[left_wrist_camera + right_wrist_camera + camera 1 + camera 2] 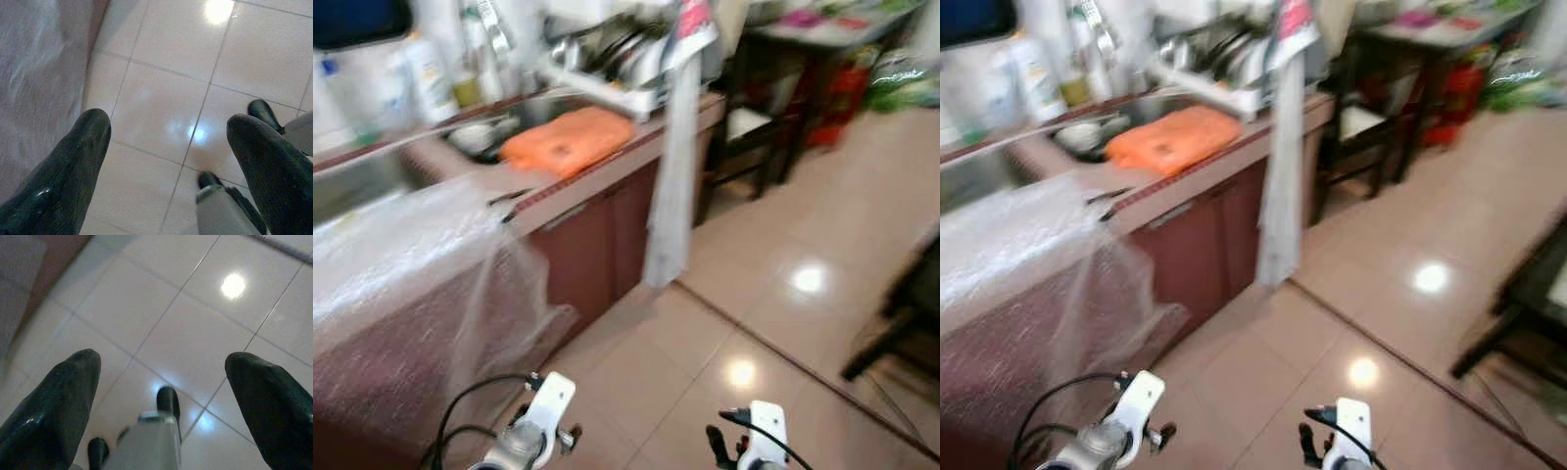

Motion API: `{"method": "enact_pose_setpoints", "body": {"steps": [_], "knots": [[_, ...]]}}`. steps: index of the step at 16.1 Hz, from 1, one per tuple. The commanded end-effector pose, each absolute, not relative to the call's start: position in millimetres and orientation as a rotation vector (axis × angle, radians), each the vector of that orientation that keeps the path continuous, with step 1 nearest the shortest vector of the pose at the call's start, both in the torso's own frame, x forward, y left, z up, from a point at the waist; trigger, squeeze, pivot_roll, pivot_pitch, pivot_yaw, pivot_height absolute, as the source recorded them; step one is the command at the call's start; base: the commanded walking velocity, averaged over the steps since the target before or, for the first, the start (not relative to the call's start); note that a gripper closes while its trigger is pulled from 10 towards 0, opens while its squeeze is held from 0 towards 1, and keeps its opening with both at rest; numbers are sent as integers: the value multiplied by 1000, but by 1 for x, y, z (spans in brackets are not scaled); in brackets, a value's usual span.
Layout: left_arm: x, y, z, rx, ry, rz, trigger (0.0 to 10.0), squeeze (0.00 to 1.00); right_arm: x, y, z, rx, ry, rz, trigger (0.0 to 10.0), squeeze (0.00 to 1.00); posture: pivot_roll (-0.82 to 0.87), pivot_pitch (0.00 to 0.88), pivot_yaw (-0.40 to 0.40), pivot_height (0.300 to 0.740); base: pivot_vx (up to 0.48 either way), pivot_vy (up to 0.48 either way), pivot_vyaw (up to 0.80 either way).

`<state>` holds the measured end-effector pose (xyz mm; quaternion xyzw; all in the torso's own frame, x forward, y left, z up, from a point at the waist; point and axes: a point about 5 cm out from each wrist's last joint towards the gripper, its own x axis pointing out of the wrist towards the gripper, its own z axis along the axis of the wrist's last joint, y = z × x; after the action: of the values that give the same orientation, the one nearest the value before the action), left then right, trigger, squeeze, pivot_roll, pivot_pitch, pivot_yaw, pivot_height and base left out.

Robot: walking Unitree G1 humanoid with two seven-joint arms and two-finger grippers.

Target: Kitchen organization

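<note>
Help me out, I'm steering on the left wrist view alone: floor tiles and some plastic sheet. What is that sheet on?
Observer: The plastic sheet drapes a counter on the robot's left. The left tool hangs low beside it, open.
Operator: Anything further along the counter?
Observer: An orange mat lies flat on top.
Operator: And the right side?
Observer: The right tool hangs open over the floor tiles, and a dark chair stands further right.
</note>
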<state>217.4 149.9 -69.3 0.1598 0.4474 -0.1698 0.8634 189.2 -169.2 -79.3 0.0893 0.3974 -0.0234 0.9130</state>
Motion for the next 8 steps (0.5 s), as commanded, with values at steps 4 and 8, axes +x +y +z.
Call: {"method": "enact_pose_setpoints", "body": {"steps": [4, 8], "knots": [[211, 160, -72, 348, 976, -351, 10000, 0, 176, -167, -86, 180, 851, -47, 10000, 0, -122, 0, 68, 740, 0, 0, -600], [210, 161, -73, 360, 975, -367, 10000, 0, 159, -173, -93, 111, 910, -16, 10000, 0, -128, 0, 67, 740, 0, 0, 0]]}}
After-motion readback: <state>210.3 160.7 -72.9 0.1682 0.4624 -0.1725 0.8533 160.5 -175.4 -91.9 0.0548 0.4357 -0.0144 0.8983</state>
